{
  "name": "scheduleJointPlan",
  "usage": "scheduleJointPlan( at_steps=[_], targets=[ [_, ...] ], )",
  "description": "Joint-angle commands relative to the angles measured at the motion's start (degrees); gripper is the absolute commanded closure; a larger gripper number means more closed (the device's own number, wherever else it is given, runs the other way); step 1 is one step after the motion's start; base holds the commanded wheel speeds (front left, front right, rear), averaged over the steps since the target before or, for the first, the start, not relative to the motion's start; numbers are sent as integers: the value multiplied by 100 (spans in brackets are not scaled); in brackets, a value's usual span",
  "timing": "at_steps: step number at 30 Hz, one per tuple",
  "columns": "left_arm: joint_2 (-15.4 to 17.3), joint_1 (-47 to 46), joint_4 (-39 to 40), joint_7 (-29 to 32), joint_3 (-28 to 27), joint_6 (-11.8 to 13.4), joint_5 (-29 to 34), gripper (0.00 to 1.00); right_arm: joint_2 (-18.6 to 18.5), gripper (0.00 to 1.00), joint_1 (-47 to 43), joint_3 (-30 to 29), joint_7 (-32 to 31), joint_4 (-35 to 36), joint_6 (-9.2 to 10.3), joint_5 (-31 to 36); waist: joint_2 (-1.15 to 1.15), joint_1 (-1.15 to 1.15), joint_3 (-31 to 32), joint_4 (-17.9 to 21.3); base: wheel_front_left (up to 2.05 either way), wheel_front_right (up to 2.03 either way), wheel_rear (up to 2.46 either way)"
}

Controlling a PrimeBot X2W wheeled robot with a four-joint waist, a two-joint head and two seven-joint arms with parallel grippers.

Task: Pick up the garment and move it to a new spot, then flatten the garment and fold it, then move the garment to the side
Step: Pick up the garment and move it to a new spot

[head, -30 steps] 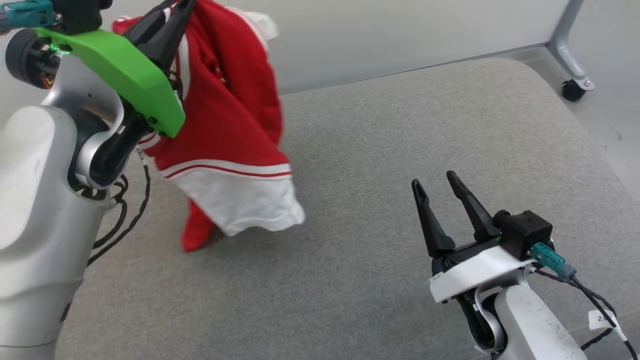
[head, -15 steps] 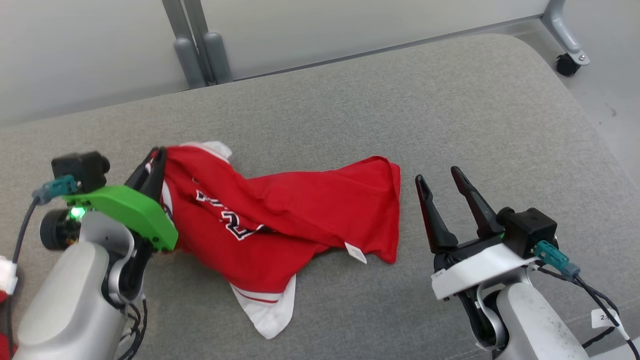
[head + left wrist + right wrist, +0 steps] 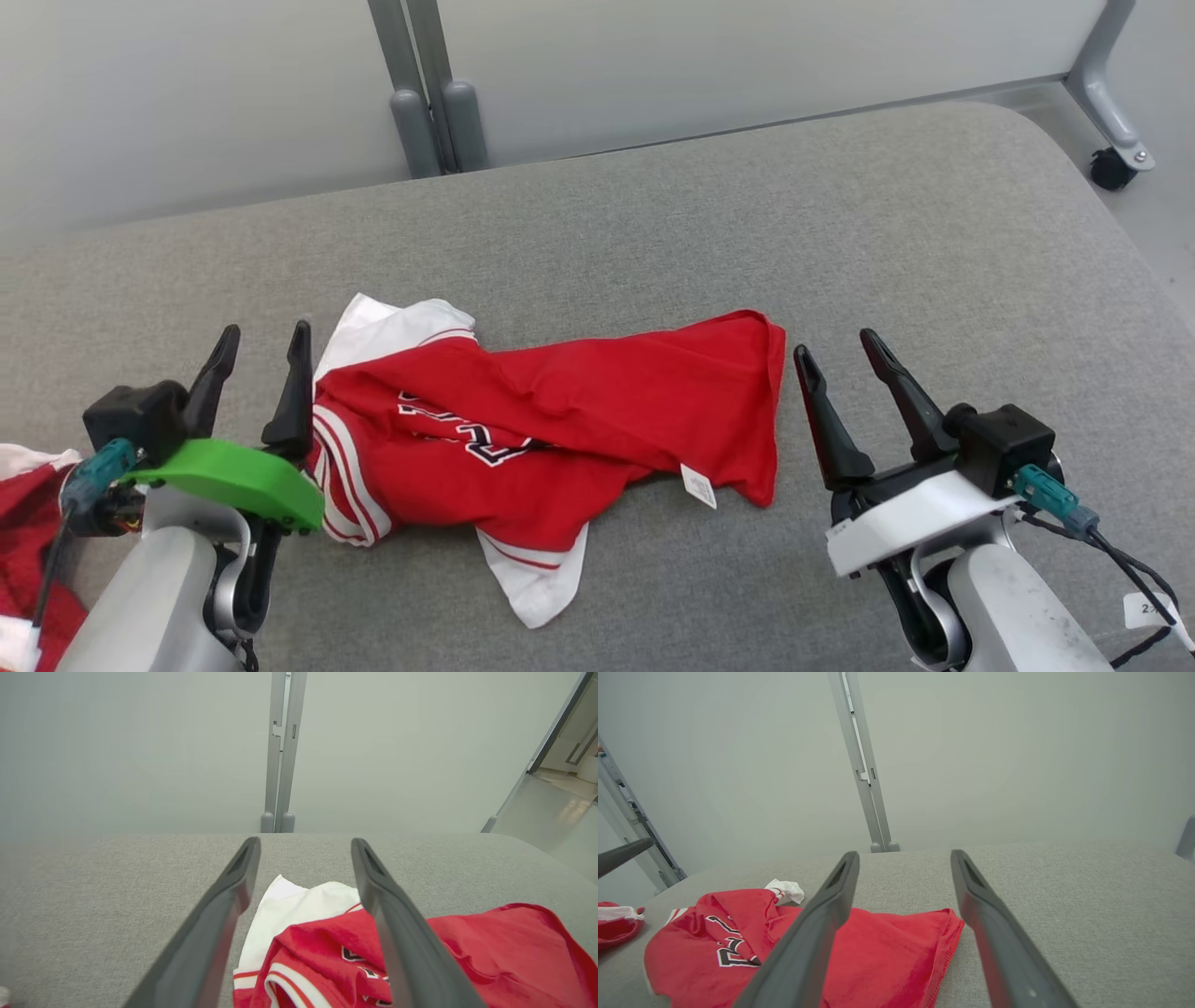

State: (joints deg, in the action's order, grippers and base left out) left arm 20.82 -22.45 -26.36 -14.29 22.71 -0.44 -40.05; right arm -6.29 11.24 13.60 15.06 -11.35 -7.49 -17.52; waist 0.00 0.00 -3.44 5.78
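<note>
Presently, the soft, limp red-and-white fabric jersey is best gripped at hem corners; left end effector and right end effector are spread wide, empty.

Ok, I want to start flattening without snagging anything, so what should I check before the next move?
1. The left gripper open, nothing pinched: ok.
2. The right gripper open and empty: ok.
3. The garment lying wholly on the grey cushion: ok.
4. The garment flat: not ok, it is bunched and creased.
5. Layers untangled underneath: cannot tell, the folds hide it.
6. The second red garment apart from it, beside the left arm: ok.
</note>
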Motion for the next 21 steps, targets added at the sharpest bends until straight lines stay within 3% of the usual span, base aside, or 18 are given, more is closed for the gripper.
scheduleJointPlan(
  at_steps=[1, 7, 11, 21],
  targets=[
    [103, 242, 190, -53, -95, 114, 81, 0, -33, 0, -119, -34, 17, 40, 0, -29, 0, 0, 136, -134, 0, 0, 0],
    [172, 1051, 1291, -93, -516, 572, 392, 0, -62, 0, -340, -191, 17, 184, 0, -8, 0, 0, 219, -276, 0, 0, 0],
    [-43, 1597, 1966, -87, -859, 758, 706, 0, -25, 0, -522, -343, 17, 242, 0, 40, 0, 0, 224, -377, 0, 0, 0],
    [-576, 2253, 2176, -86, -1163, 622, 1339, 0, -1, 0, -700, -462, 17, 169, 0, 61, 0, 0, 275, -446, 0, 0, 0]
  ],
)
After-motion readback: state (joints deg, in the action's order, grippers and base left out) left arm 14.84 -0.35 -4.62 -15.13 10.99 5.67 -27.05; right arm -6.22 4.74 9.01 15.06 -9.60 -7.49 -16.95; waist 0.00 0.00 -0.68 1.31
